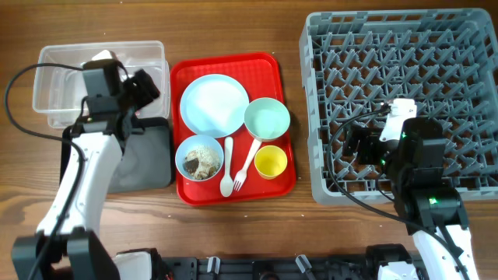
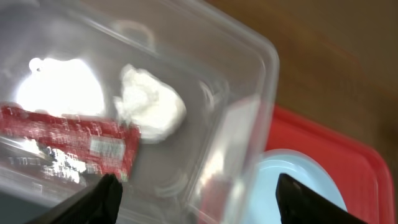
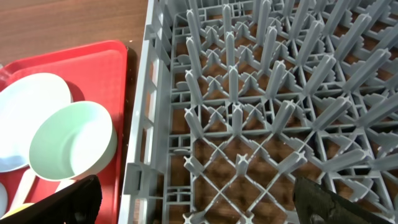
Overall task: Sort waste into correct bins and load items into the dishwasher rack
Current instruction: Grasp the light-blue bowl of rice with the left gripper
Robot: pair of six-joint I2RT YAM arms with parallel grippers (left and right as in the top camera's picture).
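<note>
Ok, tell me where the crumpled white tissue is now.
The tissue lies inside the clear tub, just right of the red wrapper in the left wrist view; overhead, that tub sits far left, beside the red tray.

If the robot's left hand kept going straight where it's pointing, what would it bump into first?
Probably the clear tub. The open left hand points into it, toward its floor beside the white tissue and the red wrapper. Depth is hard to judge, so it might brush the tissue first.
</note>
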